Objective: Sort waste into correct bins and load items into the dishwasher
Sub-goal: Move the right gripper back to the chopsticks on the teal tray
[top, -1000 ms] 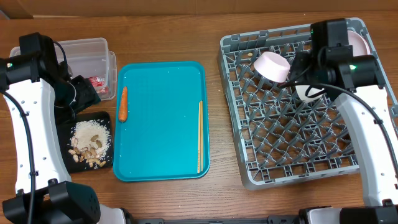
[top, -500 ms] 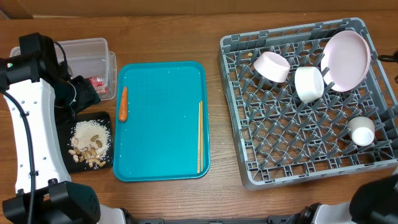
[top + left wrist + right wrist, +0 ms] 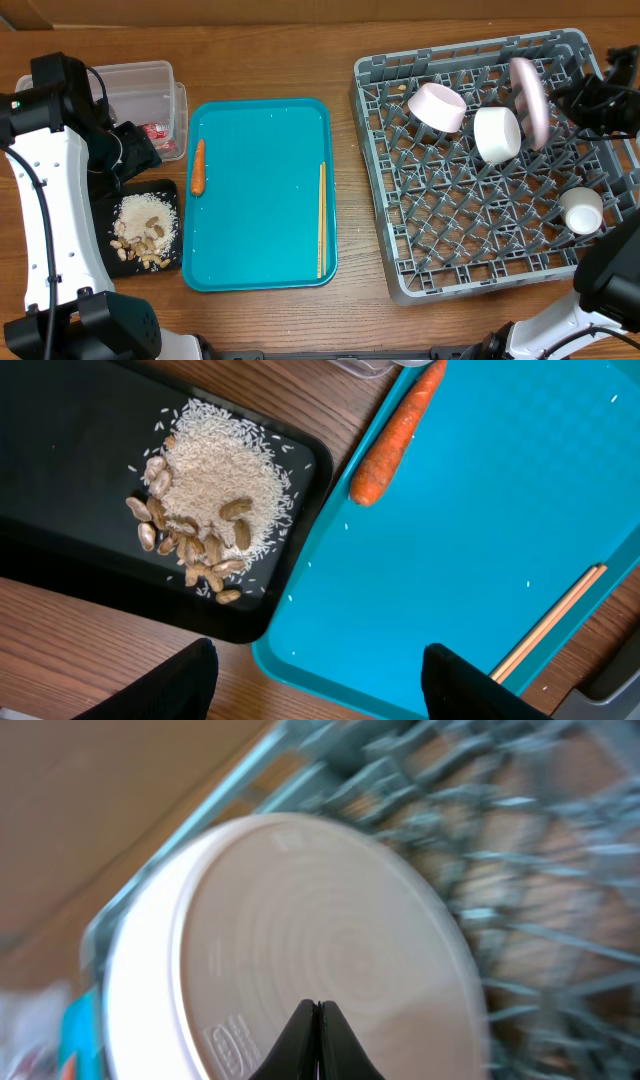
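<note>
Plate: the plate stands almost on edge in the back right of the dish rack, just beside the white bowl.
Change: half a second ago it leaned back with its face open to the overhead camera. Now only its thin profile shows there.
Right claw: my right claw has its fingers pressed together with nothing between them. It points at the plate's underside, which fills my wrist view. The blur hides whether the tips touch it.
Meaning: I judge the plate is being stood up between the pegs, so its loading is nearly done.
Rest of rack: the pink bowl and the cup sit among the pegs.
Left claw: my left claw is spread and empty, over the black tray and the teal tray.
Remaining: the carrot and the chopsticks lie on the teal tray.
</note>
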Controlling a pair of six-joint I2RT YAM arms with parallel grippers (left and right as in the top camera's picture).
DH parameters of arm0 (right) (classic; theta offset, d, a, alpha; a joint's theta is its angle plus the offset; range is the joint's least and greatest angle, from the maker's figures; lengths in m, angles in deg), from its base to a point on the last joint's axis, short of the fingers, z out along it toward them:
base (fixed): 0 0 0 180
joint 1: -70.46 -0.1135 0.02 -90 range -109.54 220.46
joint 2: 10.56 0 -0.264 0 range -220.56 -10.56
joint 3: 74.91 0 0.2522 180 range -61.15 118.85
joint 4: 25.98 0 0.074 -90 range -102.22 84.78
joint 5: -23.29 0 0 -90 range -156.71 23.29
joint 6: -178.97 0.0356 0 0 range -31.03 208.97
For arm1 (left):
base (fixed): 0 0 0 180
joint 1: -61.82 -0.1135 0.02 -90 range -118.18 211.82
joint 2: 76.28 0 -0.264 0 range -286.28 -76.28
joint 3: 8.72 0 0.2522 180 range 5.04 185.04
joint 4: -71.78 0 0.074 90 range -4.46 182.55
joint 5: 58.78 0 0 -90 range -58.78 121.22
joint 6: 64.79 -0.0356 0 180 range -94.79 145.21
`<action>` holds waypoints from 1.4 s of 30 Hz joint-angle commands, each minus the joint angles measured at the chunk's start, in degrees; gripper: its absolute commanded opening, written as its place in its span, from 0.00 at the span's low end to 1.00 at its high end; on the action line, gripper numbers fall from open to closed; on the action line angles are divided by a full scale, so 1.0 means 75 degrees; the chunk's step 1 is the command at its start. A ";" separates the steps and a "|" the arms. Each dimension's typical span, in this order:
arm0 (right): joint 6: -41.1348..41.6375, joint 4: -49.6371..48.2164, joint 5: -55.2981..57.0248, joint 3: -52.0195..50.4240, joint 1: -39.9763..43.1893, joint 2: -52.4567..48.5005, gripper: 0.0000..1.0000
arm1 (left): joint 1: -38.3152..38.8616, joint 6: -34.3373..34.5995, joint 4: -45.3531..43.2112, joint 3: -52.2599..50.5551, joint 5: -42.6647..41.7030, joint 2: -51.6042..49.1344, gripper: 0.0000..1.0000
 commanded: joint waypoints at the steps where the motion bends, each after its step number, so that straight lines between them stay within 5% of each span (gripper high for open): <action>1: -0.0609 0.0154 -0.0807 0.0117 0.0052 0.0108 0.04 | -0.0020 -0.0149 0.0003 0.0006 0.0079 0.0064 0.68; 8: -0.0131 0.0361 -0.0067 0.0326 0.0204 0.0641 0.18 | -0.0020 -0.0152 0.0000 0.0006 0.0079 0.0064 0.68; 15: -0.0286 0.1265 0.0344 0.0478 -0.0831 0.2098 0.27 | -0.0020 -0.0149 -0.0006 0.0006 0.0079 0.0064 0.69; 27: -0.0085 0.3171 0.2273 0.0166 -0.5625 0.2428 0.43 | -0.0020 -0.0149 -0.0012 0.0006 0.0076 0.0064 0.75; 37: 0.2119 0.1067 0.2608 -0.1760 -0.8810 0.2192 0.43 | -0.0020 -0.0149 -0.0009 0.0006 0.0076 0.0064 0.76; 42: 0.2544 0.0536 0.2961 -0.2031 -0.9611 0.0962 0.43 | -0.0020 -0.0146 -0.0012 0.0006 0.0073 0.0064 0.76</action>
